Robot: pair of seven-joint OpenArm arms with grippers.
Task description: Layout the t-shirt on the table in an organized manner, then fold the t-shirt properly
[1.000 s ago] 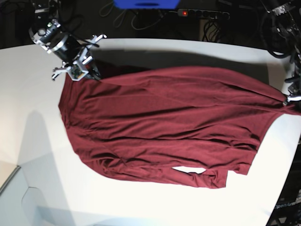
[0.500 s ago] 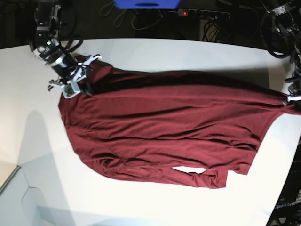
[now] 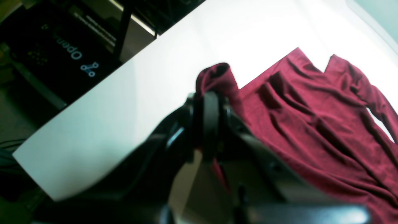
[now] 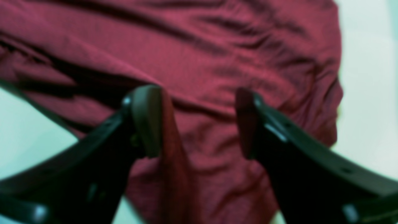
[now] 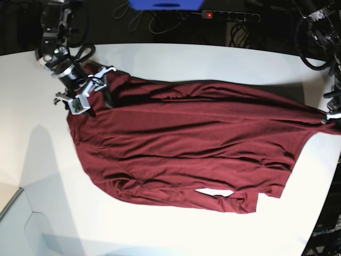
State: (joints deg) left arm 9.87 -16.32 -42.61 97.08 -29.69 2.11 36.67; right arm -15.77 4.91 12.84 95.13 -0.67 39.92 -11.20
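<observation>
The maroon t-shirt [image 5: 186, 144] is lying spread across the white table [image 5: 176, 58], with creases running along it. The left gripper [image 3: 207, 102] is pinching one edge of the shirt, while the right gripper [image 4: 199, 121] is hovering over the opposite end with its fingers [image 4: 146, 118] apart.

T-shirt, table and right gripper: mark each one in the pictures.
t-shirt [image 5: 181, 144], base view, middle of the spread maroon body.
table [image 5: 48, 176], base view, bare white top beside the shirt.
right gripper [image 4: 199, 124], right wrist view, gap between its open fingers, over the cloth.
</observation>
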